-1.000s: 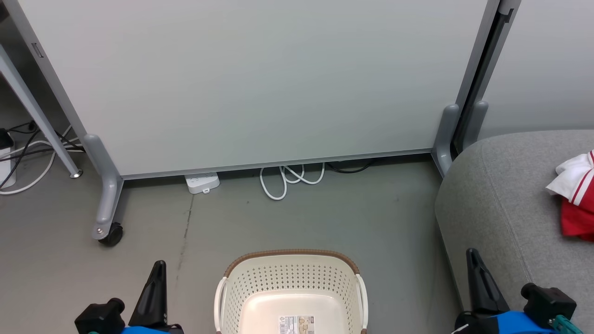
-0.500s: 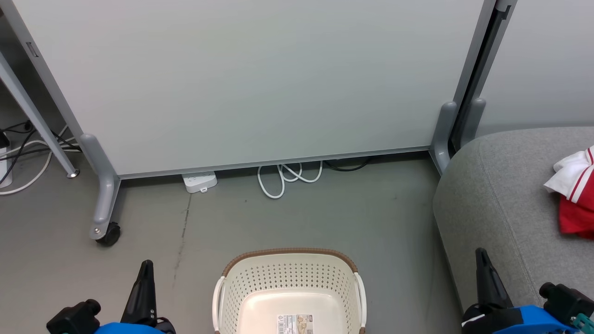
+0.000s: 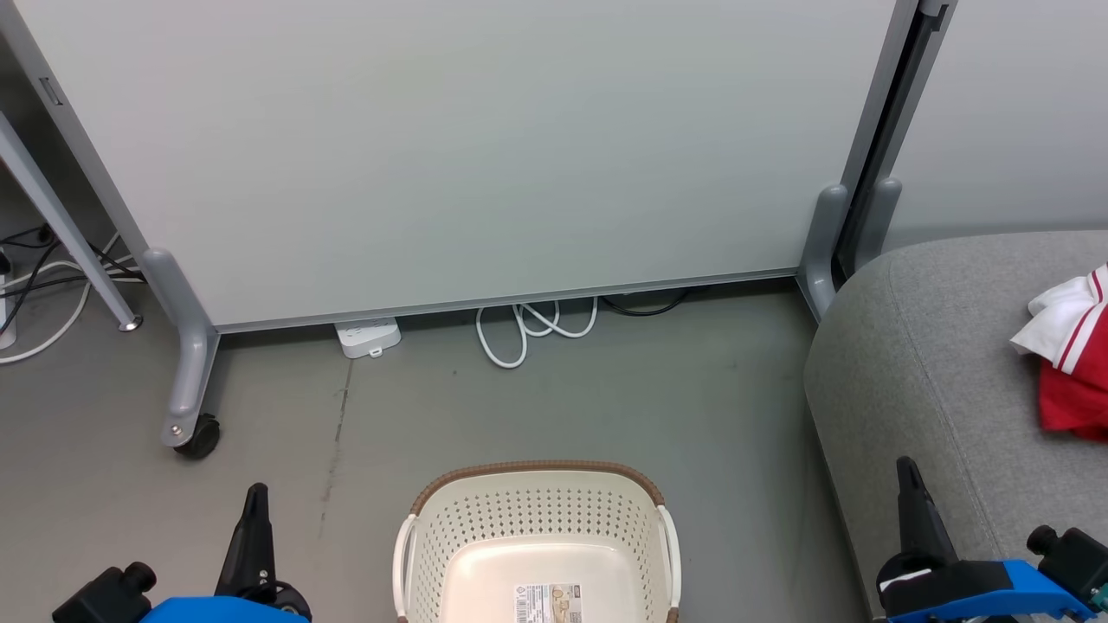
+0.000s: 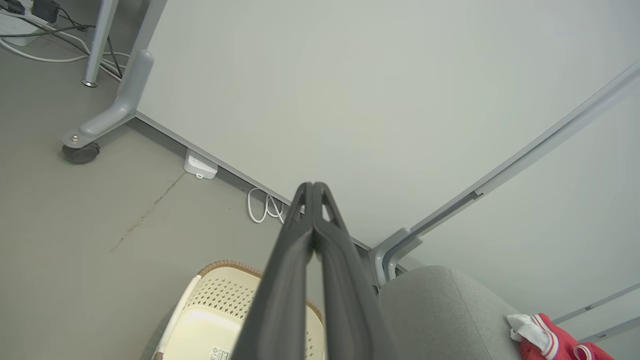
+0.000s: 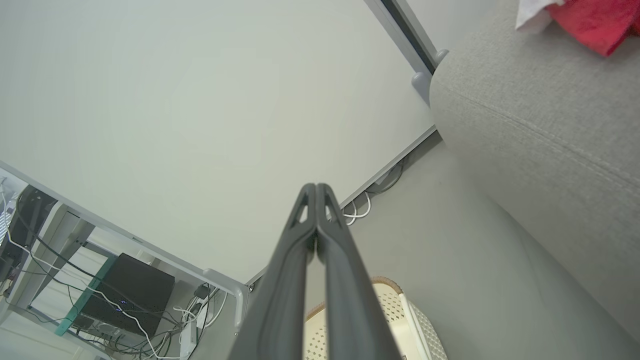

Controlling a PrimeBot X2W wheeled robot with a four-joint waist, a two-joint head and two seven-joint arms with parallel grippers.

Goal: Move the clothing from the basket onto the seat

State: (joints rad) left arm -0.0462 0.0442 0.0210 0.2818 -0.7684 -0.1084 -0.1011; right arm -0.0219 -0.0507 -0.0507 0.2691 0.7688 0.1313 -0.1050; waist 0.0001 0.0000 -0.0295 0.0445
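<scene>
Jaws on both arms are pressed fully together, nothing between them. The left gripper (image 3: 256,500) sits low, to the left of the basket (image 3: 537,472). The right gripper (image 3: 907,474) sits low to the right, over the front edge of the seat (image 3: 917,372). The clothing (image 3: 1072,400) lies on that seat at the far right, red with white trim and stripes, and is cut off by the frame edge. You can't count garments from here. What you can see of the basket floor is bare. The near part is below the head view, so treat "empty" as likely, not confirmed. My read is that the transfer is done or nearly done, and the step in hand is to check and then park. Tip the head down so you see the whole basket before you call it. Pan right to confirm both pieces rest fully on the cushion and nothing hangs off the edge. If you retract, pull each arm straight back. Keep the left fingers off the basket handle and the right fingers off the upholstery so nothing snags or gets dragged. If a piece is left in the basket, open wide before you go down and pinch a fold, not a single layer. For writing, there is a paper label (image 3: 548,603) on the basket floor with a barcode-style strip and small print, too small to read. No brand is legible there or on the white power strip (image 3: 369,336) under the partition panel (image 3: 485,147).
</scene>
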